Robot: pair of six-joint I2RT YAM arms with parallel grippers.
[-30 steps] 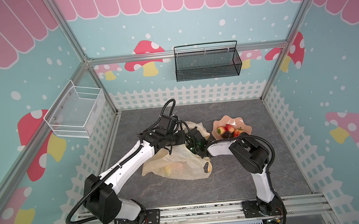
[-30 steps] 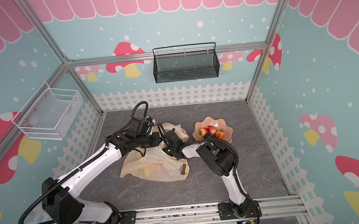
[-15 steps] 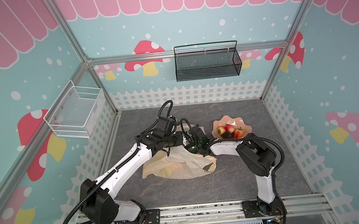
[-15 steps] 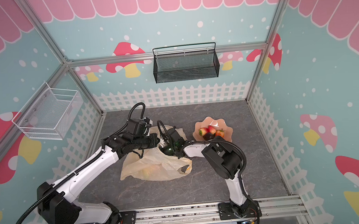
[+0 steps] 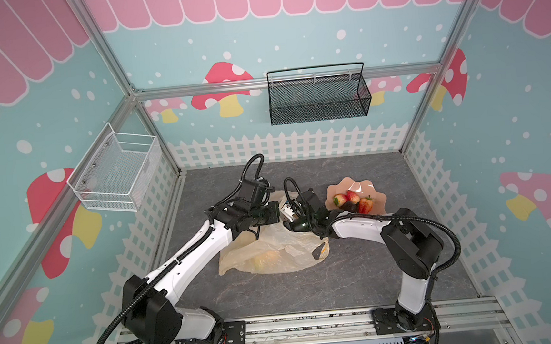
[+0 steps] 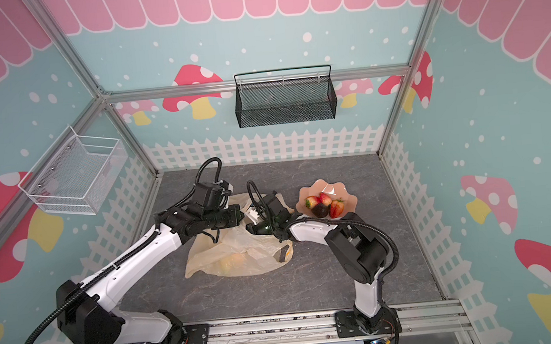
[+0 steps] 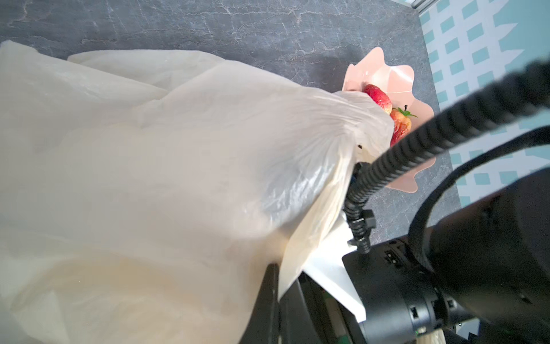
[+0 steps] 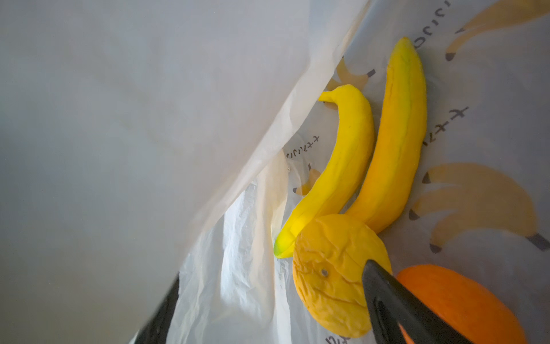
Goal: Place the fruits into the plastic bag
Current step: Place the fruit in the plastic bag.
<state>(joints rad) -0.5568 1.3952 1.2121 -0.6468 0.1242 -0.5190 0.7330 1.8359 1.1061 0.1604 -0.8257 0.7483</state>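
- Four fruits are inside the plastic bag (image 5: 273, 250): two bananas (image 8: 342, 166), a lumpy yellow fruit (image 8: 330, 277) and an orange tangerine (image 8: 464, 300).
- They lie close together on the bag's bottom sheet. The lumpy fruit touches both bananas.
- The bag lies on the gray table (image 5: 342, 275) between the two arms. In both top views the fruits show as yellow and orange lumps through the thin plastic.
- Four fruits wait in the pink bowl (image 5: 374, 188), just beside the bag on the right arm's side. They are three red fruits (image 5: 366, 205) with green leaves and one dark purple fruit (image 5: 349, 206).
- So I think the job is about half done.
- The left gripper (image 5: 280, 212) is closed tight. It seems to pinch the bag's top edge and lift it, so the mouth is open.
- The left arm stretches far out over the table and is raised at the wrist.
- The right gripper (image 8: 272, 269) is inside the bag's mouth. Its fingers are spread wide and it holds nothing.
- One black finger is in front of the lumpy fruit and the tangerine. I cannot tell if it touches them.
- The right arm bends at the elbow. Its forearm reaches low toward the left arm, passing just in front of the bowl.
- The two grippers are very near each other at the bag's mouth.
- Next, I think the right arm must back out and go to the bowl.
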